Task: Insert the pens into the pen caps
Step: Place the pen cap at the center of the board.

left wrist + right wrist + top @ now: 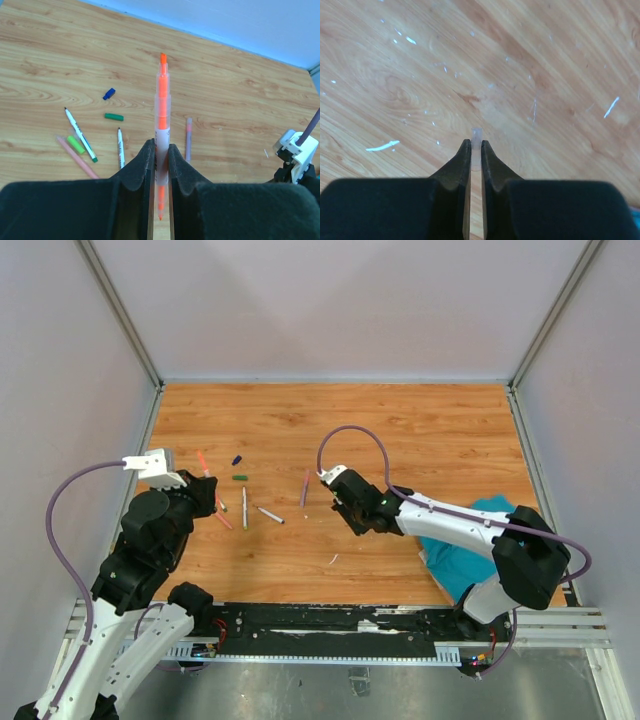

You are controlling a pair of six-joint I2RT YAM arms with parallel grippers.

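Note:
My left gripper is shut on an orange pen, which stands up between the pads with its tip pointing away; it shows at the left of the top view. My right gripper is shut on a small clear pen cap just above the wood, mid-table. Loose on the table lie a purple-pink pen, a white pen, a green-ended pen, a pink pen, a dark blue cap, a green cap and a light green cap.
A teal cloth lies at the near right under the right arm. Grey walls close in the wooden table on three sides. The loose pens and caps cluster left of centre, between the two grippers.

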